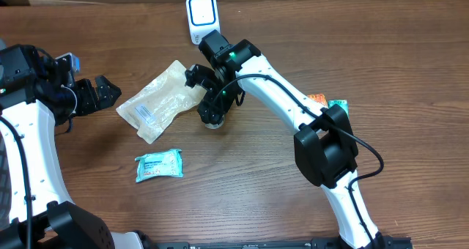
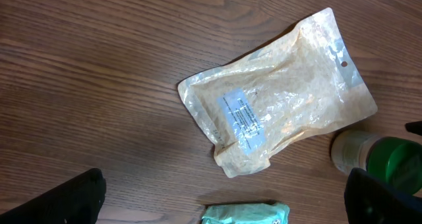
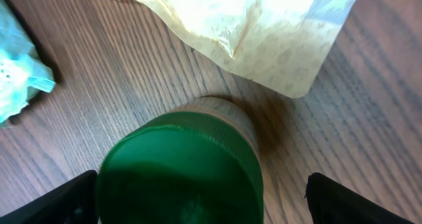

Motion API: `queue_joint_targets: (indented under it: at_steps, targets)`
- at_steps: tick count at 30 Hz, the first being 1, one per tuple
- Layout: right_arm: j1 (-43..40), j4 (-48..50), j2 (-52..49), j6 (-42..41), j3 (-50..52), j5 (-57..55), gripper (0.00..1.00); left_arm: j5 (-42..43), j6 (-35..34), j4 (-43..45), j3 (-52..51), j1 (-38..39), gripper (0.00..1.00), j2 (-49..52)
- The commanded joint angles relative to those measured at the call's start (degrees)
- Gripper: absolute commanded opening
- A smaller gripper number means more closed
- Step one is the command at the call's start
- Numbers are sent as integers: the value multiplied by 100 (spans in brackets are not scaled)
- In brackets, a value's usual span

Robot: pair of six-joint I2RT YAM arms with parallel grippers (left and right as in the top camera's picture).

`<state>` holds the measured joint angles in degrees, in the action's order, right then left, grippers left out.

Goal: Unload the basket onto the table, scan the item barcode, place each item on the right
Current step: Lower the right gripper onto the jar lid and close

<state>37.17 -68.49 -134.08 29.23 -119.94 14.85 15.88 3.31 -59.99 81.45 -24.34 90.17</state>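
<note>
Green-capped bottle (image 3: 178, 168) inside open right claw (image 3: 201, 201) — tan pouch (image 1: 161, 99) just beside, teal packet (image 1: 159, 165) near.

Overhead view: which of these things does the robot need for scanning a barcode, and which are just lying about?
For the job: white scanner; green-lidded bottle, probably the item, since the open right hand straddles it.
Lying about: tan pouch; teal packet; small packets by the right arm's base.

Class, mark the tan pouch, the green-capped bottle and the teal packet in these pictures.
tan pouch (image 2: 280, 95), left wrist view, middle of its crinkled face.
green-capped bottle (image 3: 178, 168), right wrist view, top of the green cap.
teal packet (image 1: 158, 165), overhead view, centre of its front.
</note>
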Motion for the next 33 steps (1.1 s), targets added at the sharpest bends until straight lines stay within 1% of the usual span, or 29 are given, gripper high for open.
queue_joint_targets:
  at_steps: [1, 3, 7, 8, 14, 16, 20, 23, 25, 26, 29, 30, 33]
  targets:
    - [-9, 33, -149, -68, 0, 111, 93, 24, -55, 22, 2, 37, 100, -59]
    - [-11, 42, -149, -68, -2, 109, 88, 24, -55, 22, 4, 37, 100, -59]
    - [-11, 68, -149, -96, -11, 83, 66, 24, -55, 22, 2, 37, 99, -57]
    - [-11, 76, -149, -177, -13, 39, 63, 24, -55, 22, 2, 37, 99, -57]
    - [-11, 31, -125, -811, -120, -247, 46, 24, -55, 22, 4, 37, 100, -57]
    - [-17, -42, -122, -1054, -251, -313, 44, 24, -55, 22, 2, 37, 99, -55]
    - [-26, -302, -109, -1897, -647, -826, 44, 24, -55, 20, 2, 37, 100, -55]
    - [-26, -546, -105, -2332, -885, -1237, 44, 24, -55, 22, 2, 37, 100, -55]
    - [-26, -667, -105, -2815, -1003, -1591, 44, 24, -55, 22, 2, 37, 100, -55]
    - [-26, -688, -105, -3163, -1032, -1814, 44, 24, -55, 22, 2, 37, 100, -55]
    - [-46, -728, -105, -4673, -1029, -2474, 45, 22, -55, 22, 4, 37, 100, -55]
    - [-61, -728, -105, -5158, -1021, -2533, 45, 24, -55, 22, 2, 37, 99, -55]
    - [-98, -699, -105, -6151, -1012, -2533, 44, 24, -55, 22, 2, 37, 100, -55]
